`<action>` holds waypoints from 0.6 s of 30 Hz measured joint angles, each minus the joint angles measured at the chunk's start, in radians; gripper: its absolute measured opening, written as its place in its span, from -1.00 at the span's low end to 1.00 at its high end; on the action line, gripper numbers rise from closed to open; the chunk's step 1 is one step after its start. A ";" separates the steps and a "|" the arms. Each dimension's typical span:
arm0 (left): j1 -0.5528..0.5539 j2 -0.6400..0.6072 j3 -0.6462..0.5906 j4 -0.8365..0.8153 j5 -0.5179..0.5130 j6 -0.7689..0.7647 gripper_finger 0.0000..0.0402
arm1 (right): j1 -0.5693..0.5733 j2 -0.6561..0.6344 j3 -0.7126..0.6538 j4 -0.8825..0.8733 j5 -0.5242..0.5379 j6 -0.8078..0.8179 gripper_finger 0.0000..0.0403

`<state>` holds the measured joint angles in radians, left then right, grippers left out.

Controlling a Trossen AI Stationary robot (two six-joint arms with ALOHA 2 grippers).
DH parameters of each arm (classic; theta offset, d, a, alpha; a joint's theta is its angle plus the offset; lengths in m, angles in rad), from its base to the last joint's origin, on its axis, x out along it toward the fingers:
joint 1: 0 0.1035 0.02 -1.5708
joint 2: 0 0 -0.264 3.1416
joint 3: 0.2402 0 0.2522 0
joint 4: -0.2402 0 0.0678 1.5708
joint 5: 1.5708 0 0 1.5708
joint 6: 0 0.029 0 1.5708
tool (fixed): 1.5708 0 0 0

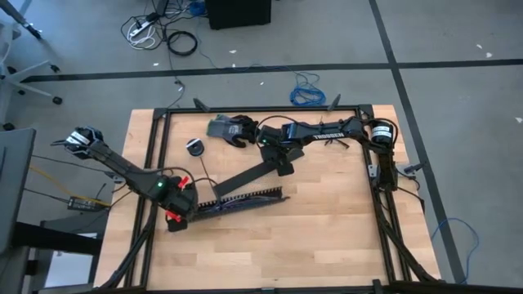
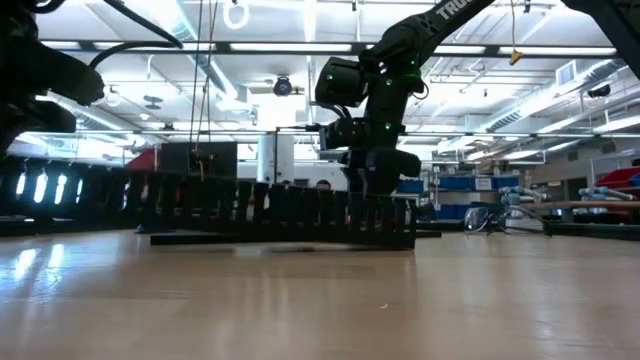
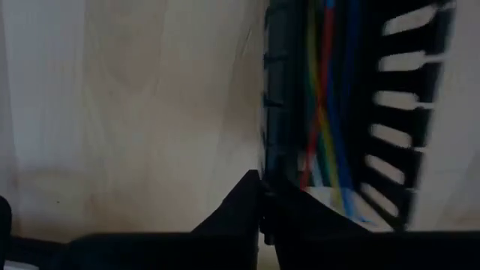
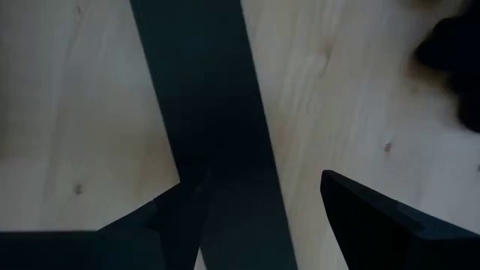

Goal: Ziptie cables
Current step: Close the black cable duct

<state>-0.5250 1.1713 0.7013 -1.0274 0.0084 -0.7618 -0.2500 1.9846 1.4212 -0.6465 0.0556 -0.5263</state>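
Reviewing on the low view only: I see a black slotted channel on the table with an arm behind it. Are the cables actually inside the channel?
Observer: Yes. The left wrist view shows the cables running along the inside of the slotted channel.
Operator: Which arm is the one behind it?
Observer: The right one. From above, the right pincer is down over one end of a flat black strip lying beside the channel.
Operator: Is it gripping that strip?
Observer: No. Its own wrist view shows the jaws open, one on each side of the strip.
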 joint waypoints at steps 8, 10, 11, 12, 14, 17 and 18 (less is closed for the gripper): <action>-0.021 0.000 0.000 -0.091 -0.002 -0.107 -0.48 | 0.001 0.000 0.000 0.017 -0.072 -0.009 0.25; -0.021 0.000 0.000 -0.116 0.013 -0.116 -0.34 | 0.001 0.000 0.000 0.018 -0.087 -0.015 0.26; -0.021 0.000 0.001 -0.108 0.012 -0.113 -0.28 | 0.001 0.000 0.000 0.020 -0.098 -0.019 0.26; -0.021 -0.001 0.002 -0.091 0.008 -0.104 -0.23 | 0.001 0.000 0.000 0.024 -0.113 -0.027 0.26; -0.021 -0.014 0.002 -0.037 -0.040 -0.075 -0.16 | 0.005 0.000 0.000 0.036 -0.149 -0.050 0.27; -0.021 -0.032 0.003 0.071 -0.154 -0.004 -0.13 | 0.018 0.000 0.000 0.064 -0.173 -0.072 0.27; -0.021 -0.039 0.003 0.101 -0.197 0.022 -0.13 | 0.022 0.000 0.000 0.080 -0.178 -0.074 0.27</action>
<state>-0.5462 1.1326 0.7040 -0.9265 -0.1890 -0.7396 -0.2283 1.9846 1.4212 -0.5667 -0.1222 -0.6001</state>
